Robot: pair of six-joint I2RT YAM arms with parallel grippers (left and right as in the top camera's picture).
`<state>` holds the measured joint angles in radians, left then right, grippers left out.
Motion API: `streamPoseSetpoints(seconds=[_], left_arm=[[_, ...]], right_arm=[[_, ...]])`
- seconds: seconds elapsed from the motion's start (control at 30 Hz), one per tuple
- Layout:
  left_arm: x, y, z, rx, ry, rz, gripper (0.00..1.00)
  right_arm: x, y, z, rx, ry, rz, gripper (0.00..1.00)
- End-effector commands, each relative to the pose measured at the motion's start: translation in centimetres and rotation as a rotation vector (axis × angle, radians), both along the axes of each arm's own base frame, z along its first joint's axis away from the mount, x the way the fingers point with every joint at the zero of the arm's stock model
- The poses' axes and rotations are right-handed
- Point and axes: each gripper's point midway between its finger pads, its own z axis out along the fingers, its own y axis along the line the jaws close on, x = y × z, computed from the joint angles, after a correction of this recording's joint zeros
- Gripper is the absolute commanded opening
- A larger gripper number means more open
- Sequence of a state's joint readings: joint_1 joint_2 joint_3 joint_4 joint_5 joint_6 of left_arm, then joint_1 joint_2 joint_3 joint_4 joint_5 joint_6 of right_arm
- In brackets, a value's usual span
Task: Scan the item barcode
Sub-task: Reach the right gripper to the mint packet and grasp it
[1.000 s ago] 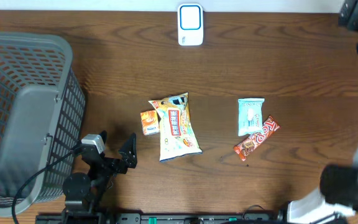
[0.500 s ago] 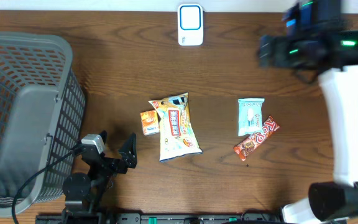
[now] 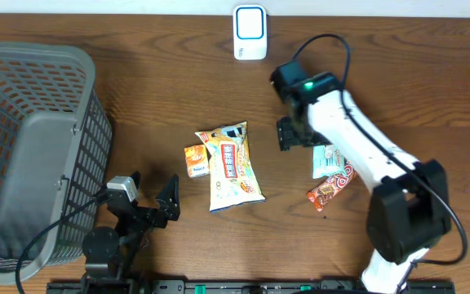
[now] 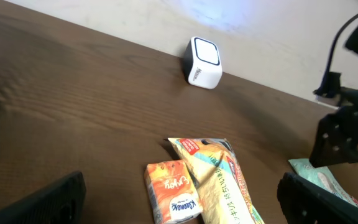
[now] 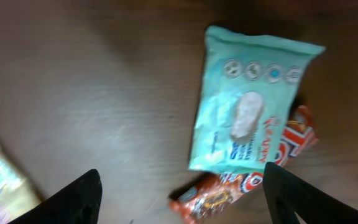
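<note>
Dark wood table (image 3: 153, 82), and the right gripper (image 5: 182, 170) hangs over it, fingers spread apart, nothing in them. Just under it lies the mint-green packet (image 5: 247, 118), touching a red candy bar (image 5: 229, 190). White scanner (image 3: 250, 33) sits at the far edge, well apart. And the left gripper (image 3: 152, 189) gapes open too, empty, beside the grey basket (image 3: 23, 82).

I see a mock shop checkout: barcode scanner (image 4: 204, 62) beyond my left fingers (image 4: 48, 199), shopping basket (image 3: 23, 98) beside them, snack packets (image 4: 219, 180) just ahead.
</note>
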<state>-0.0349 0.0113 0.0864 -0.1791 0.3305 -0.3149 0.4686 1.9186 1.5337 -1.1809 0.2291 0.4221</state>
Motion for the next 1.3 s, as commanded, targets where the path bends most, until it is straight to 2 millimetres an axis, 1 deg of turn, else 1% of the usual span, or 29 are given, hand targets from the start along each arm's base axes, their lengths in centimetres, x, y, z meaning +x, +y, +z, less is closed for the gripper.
streamPoseSetpoints(seconds=[0.0,0.07,0.2,0.37,0.57,0.63,0.67,0.77,0.8,0.83,0.93,1.03,1.1,1.17,1.27], left_arm=[[0.0,0.0,-0.8,-0.003,0.023,0.004,0.98],[0.0,0.0,-0.8,-0.003,0.023,0.004,0.98],[0.0,0.0,-0.8,-0.003,0.023,0.004,0.98],[0.0,0.0,-0.8,-0.003,0.023,0.004,0.98],[0.0,0.0,-0.8,-0.003,0.023,0.005,0.98],[0.0,0.0,-0.8,-0.003,0.023,0.004,0.98],[0.0,0.0,-0.8,-0.003,0.023,0.005,0.98],[0.0,0.0,-0.8,-0.003,0.023,0.004,0.98],[0.0,0.0,-0.8,-0.003,0.023,0.004,0.98],[0.0,0.0,-0.8,-0.003,0.023,0.004,0.98],[0.0,0.0,-0.8,-0.003,0.023,0.004,0.98],[0.0,0.0,-0.8,-0.003,0.023,0.004,0.98],[0.0,0.0,-0.8,-0.003,0.023,0.004,0.98],[0.0,0.0,-0.8,-0.003,0.023,0.004,0.98],[0.0,0.0,-0.8,-0.003,0.023,0.004,0.98]], right_arm=[[0.9,-1.7,-0.5,-0.187,-0.094,-0.083,0.75],[1.0,-2.1,-1.6,-0.232,-0.084,-0.089,0.73],[1.1,-3.4,-4.3,-0.346,-0.048,-0.088,0.7],[0.4,-4.2,-7.4,-0.417,0.033,-0.07,0.68],[-0.4,-5.5,-9.2,-0.491,0.092,-0.078,0.65],[-0.7,-5.8,-9.7,-0.498,0.115,-0.082,0.62],[-0.9,-5.9,-9.9,-0.498,0.127,-0.083,0.6],[-1.9,-5.8,-11.2,-0.46,0.196,-0.091,0.45],[-2.3,-5.6,-11.7,-0.433,0.229,-0.087,0.43],[-2.7,-5.2,-12.4,-0.397,0.269,-0.079,0.39],[-3.6,-4.4,-14.0,-0.289,0.36,-0.068,0.17],[-3.7,-3.4,-14.6,-0.187,0.394,-0.056,0.07],[-3.5,-2.5,-14.5,-0.124,0.408,-0.037,0.01],[-3.3,-1.2,-13.9,-0.048,0.418,-0.006,0.01],[-3.2,2.8,-11.8,0.192,0.442,0.117,0.01]])
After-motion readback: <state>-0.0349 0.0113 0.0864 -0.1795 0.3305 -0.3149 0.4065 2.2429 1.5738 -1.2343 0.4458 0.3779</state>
